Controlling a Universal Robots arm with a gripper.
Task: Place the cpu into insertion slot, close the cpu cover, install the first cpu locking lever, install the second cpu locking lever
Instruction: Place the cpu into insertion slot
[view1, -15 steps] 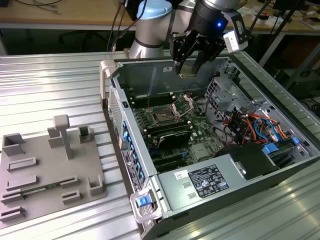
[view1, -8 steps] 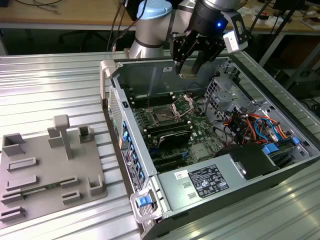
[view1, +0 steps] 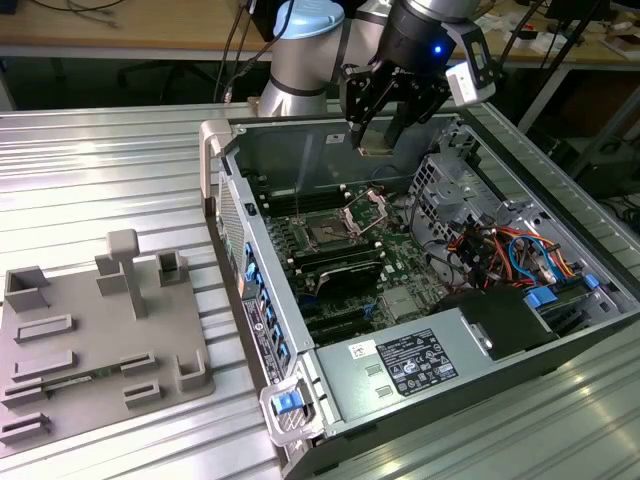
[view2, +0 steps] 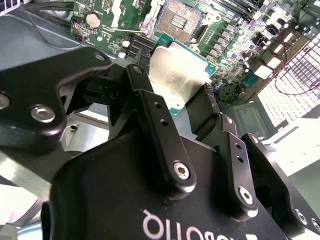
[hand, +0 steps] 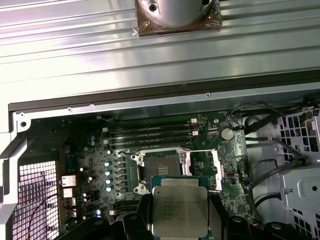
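The fingers (view2: 160, 125) pinch the cpu (hand: 180, 210) by its edges in both wrist views, while the exterior view shows it high above the uncovered insertion slot (view1: 328, 235).

The cpu (hand: 180, 210) is a small flat square chip with a silver-grey metal top and a green edge. It is clamped by two opposite sides between the jaws of the gripper (view1: 378, 143), top face towards the first wrist camera. It hangs in the air inside the open computer case, above the green board, touching nothing below. The insertion slot (hand: 161, 165) is a small dark square socket with a silver rim; it lies bare and empty on the board, just beside the held chip in both wrist views. The cpu cover (hand: 216, 169), a thin silver frame with a square cut-out, is swung up and open on its hinged edge beside the socket.
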